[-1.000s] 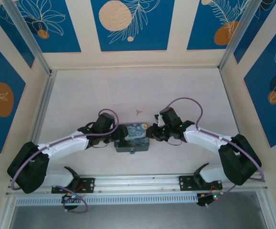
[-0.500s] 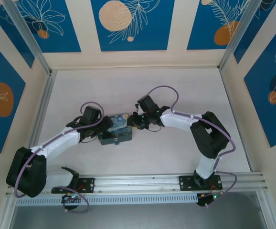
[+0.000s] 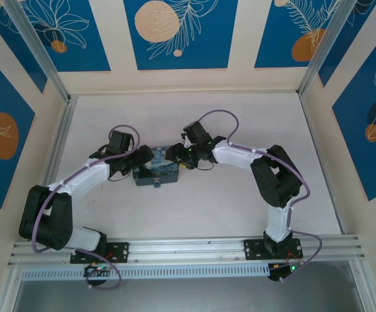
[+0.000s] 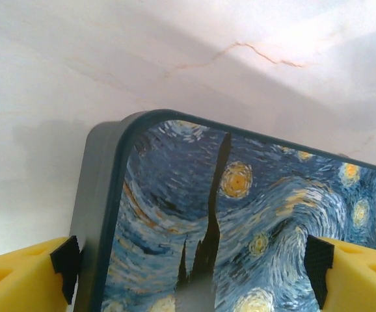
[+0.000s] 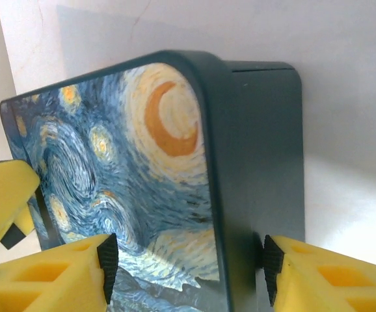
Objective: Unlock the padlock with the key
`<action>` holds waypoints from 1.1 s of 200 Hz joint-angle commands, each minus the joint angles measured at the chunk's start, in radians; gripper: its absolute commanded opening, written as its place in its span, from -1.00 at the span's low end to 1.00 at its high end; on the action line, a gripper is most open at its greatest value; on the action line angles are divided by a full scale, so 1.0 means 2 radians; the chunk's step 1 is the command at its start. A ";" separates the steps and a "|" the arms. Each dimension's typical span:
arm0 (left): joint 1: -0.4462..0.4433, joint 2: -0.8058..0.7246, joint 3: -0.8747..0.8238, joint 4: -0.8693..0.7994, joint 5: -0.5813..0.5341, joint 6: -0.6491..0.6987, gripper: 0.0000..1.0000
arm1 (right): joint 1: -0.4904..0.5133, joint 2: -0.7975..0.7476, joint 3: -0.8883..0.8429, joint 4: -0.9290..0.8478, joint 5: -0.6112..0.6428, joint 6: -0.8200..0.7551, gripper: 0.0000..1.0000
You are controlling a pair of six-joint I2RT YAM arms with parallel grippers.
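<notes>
Both arms are crowded onto the tin (image 3: 154, 174) in the middle of the top view. The right gripper (image 5: 186, 263) has a pad on each side of the tin's end, one on the painted lid and one at the edge of the dark wall, but it is open, not clamped on the box. The left gripper (image 4: 191, 266) stands wide apart over the opposite corner. One pad is just beside the dark side wall, the other hangs over the lid, and it grips nothing.

The padlock (image 3: 156, 184) looks to be the small dark nub on the tin's near wall, toward the bottom of the frame. The key is too small to pick out.

The trouble ahead: a right-hand hold there would sit on a rounded, glossy corner, so the tin could pivot or slip and swing the padlock out of reach. If the left gripper closes off-centre, it may shove the box across the bench (image 3: 240, 123). The two wrists are nearly touching, so a careless reach for the key risks a knock between them
</notes>
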State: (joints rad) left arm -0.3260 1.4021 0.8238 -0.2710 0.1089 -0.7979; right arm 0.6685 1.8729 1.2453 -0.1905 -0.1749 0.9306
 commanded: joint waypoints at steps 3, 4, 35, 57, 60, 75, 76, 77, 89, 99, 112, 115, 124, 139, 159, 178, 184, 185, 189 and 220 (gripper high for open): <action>-0.007 -0.013 0.000 0.034 0.054 0.007 0.82 | -0.025 -0.047 0.006 -0.016 -0.022 -0.029 0.26; -0.006 -0.013 0.000 0.034 0.054 0.007 0.83 | -0.026 -0.047 0.006 -0.018 -0.022 -0.030 0.26; -0.004 -0.024 -0.006 0.027 0.047 0.012 0.92 | -0.065 -0.041 0.022 -0.062 -0.025 -0.077 0.26; -0.004 -0.030 -0.007 0.022 0.042 0.014 0.96 | -0.085 -0.033 0.025 -0.067 -0.031 -0.096 0.26; -0.004 -0.031 -0.007 0.021 0.042 0.015 0.97 | -0.087 -0.031 0.026 -0.070 -0.029 -0.098 0.26; -0.002 -0.036 -0.004 0.014 0.037 0.016 1.00 | -0.094 -0.017 0.040 -0.085 -0.018 -0.114 0.25; -0.002 -0.036 -0.004 0.014 0.036 0.016 1.00 | -0.095 -0.016 0.041 -0.087 -0.017 -0.116 0.24; -0.002 -0.036 -0.004 0.012 0.036 0.016 1.00 | -0.095 -0.015 0.043 -0.089 -0.016 -0.117 0.24; -0.002 -0.038 0.000 0.006 0.033 0.018 1.00 | -0.097 0.004 0.064 -0.117 0.002 -0.141 0.20; -0.002 -0.039 0.003 0.001 0.031 0.018 1.00 | -0.096 0.021 0.087 -0.141 0.020 -0.164 0.10; -0.002 -0.040 0.006 -0.002 0.031 0.019 1.00 | -0.093 0.040 0.110 -0.165 0.044 -0.194 0.02; -0.002 -0.040 0.007 -0.003 0.031 0.019 1.00 | -0.092 0.043 0.114 -0.169 0.049 -0.200 0.02; -0.001 -0.038 0.010 -0.005 0.032 0.020 1.00 | -0.089 0.055 0.126 -0.182 0.065 -0.218 -0.02; -0.001 -0.036 0.013 -0.009 0.034 0.021 1.00 | -0.085 0.071 0.143 -0.198 0.087 -0.242 -0.06; -0.001 -0.030 0.018 -0.011 0.035 0.022 1.00 | -0.081 0.090 0.160 -0.211 0.104 -0.267 -0.07; -0.001 -0.023 0.022 -0.012 0.038 0.022 1.00 | -0.076 0.106 0.176 -0.219 0.110 -0.279 -0.12; 0.000 -0.021 0.023 -0.012 0.038 0.022 1.00 | -0.075 0.110 0.182 -0.222 0.111 -0.281 -0.12; 0.000 -0.020 0.023 -0.012 0.039 0.022 1.00 | -0.075 0.111 0.183 -0.223 0.111 -0.281 -0.12; 0.000 -0.019 0.024 -0.011 0.039 0.022 1.00 | -0.074 0.114 0.186 -0.224 0.111 -0.283 -0.13; 0.000 -0.012 0.028 -0.010 0.042 0.022 1.00 | -0.065 0.132 0.207 -0.231 0.117 -0.294 -0.14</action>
State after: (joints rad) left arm -0.3309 1.3613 0.8436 -0.2745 0.1761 -0.7750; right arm 0.5220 2.1063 1.6047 -0.6044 0.0326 0.3965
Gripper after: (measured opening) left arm 0.999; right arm 0.432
